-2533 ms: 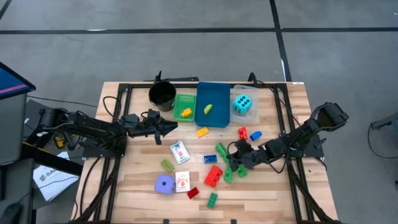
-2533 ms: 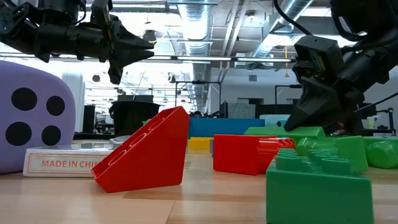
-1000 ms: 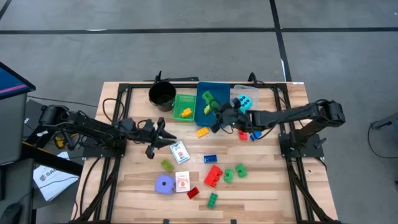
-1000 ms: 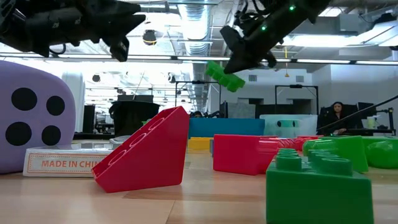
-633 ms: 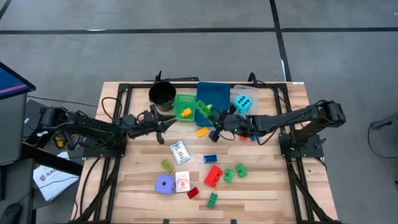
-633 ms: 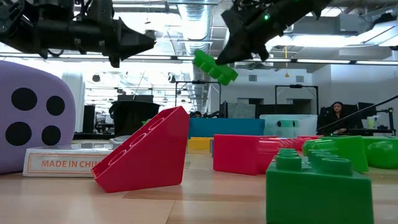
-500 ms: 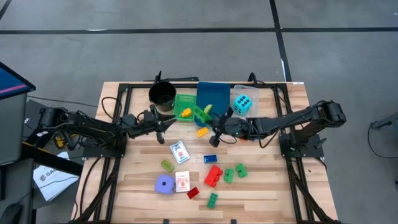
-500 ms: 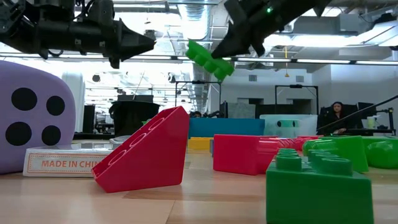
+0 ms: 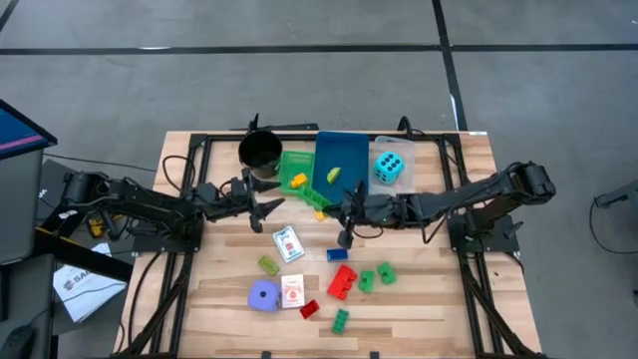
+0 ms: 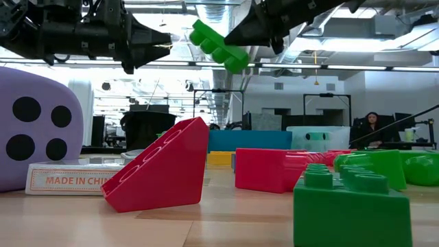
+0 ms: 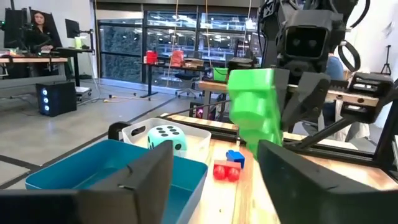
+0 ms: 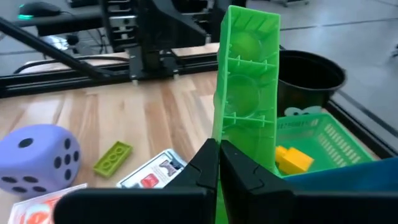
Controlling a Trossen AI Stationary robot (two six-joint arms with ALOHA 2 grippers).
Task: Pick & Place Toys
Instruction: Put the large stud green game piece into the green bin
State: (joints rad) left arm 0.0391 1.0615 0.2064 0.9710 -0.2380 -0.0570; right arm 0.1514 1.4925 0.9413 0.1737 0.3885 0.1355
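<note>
The right gripper (image 12: 217,163) pinches a long green brick (image 12: 245,93) in its closed fingers, holding it in the air just in front of the green tray (image 9: 290,165). The brick juts out past the fingertips toward the left gripper (image 9: 267,206), which hovers with its fingers spread, facing the brick's far end across a small gap

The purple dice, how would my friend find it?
Start at the table's front edge, on the left arm's side. The purple dice sits there beside a white card pack. It is the only purple toy; the other dice is cyan, far back.
</note>
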